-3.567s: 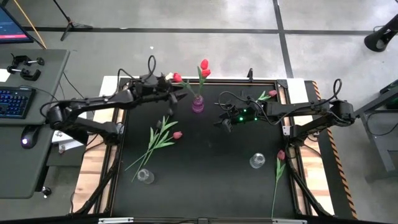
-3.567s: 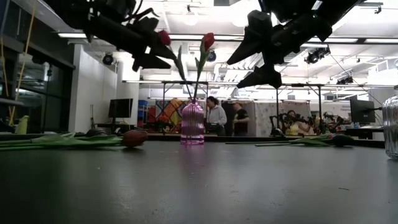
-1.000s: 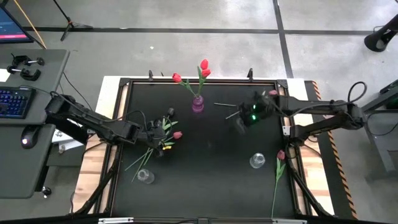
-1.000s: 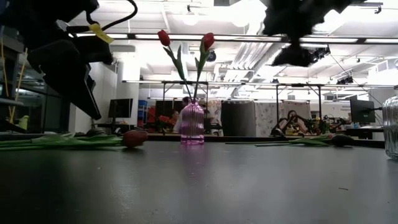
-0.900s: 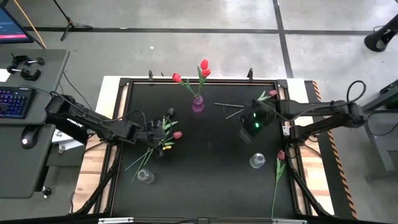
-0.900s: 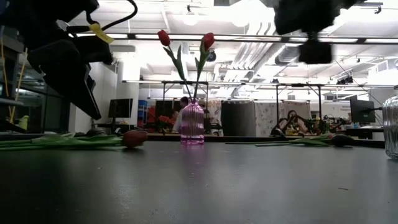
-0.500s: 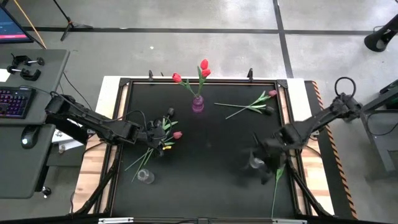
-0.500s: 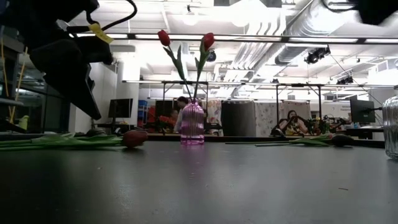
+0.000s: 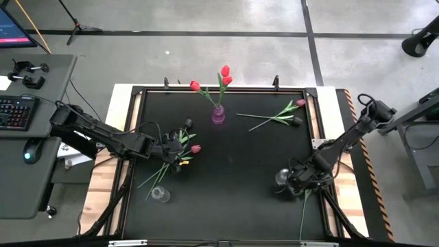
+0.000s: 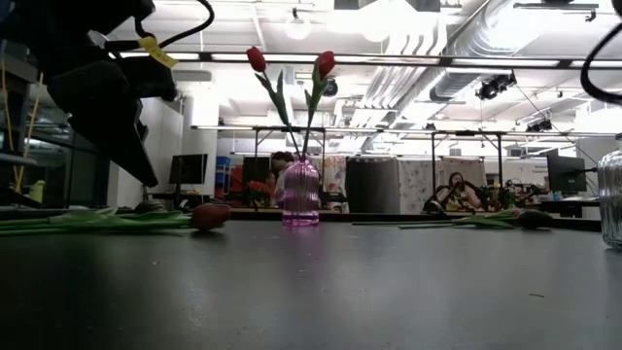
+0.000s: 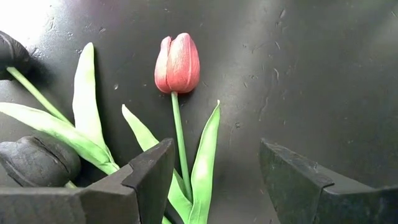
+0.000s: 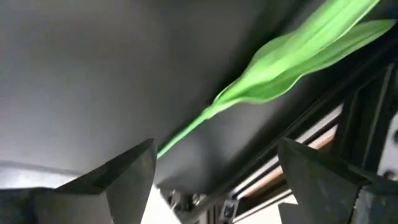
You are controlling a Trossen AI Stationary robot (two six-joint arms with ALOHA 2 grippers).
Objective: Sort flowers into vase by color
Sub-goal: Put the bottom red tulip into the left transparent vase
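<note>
My left gripper (image 9: 177, 147) (image 11: 216, 155) is open and hovers just above a tulip with a pinkish-red head (image 11: 178, 62) (image 9: 196, 148), whose stem runs between the fingers. Beside it lie more stems, leaves and two dark heads (image 11: 37, 162). My right gripper (image 9: 296, 182) (image 12: 216, 149) is open low over the green stem and leaf (image 12: 273, 81) of a tulip (image 9: 306, 199) that lies along the table's right near edge. A purple vase (image 9: 218, 115) (image 10: 300, 192) holds red tulips (image 9: 225, 71). A pink tulip (image 9: 276, 116) lies at the far right.
A clear glass vase (image 9: 281, 178) (image 10: 610, 199) stands right beside my right gripper; another (image 9: 160, 195) stands near the left front. The table's raised frame (image 12: 348, 112) runs close by the right gripper. The middle of the black tabletop (image 9: 233, 171) is bare.
My right gripper has swung from beside the far-right pink tulip toward the table's near edge and down, ending by the right clear vase over the tulip lying there. The left arm has moved from near the purple vase down over the tulip now below its gripper. The flowers have stayed where they were.
</note>
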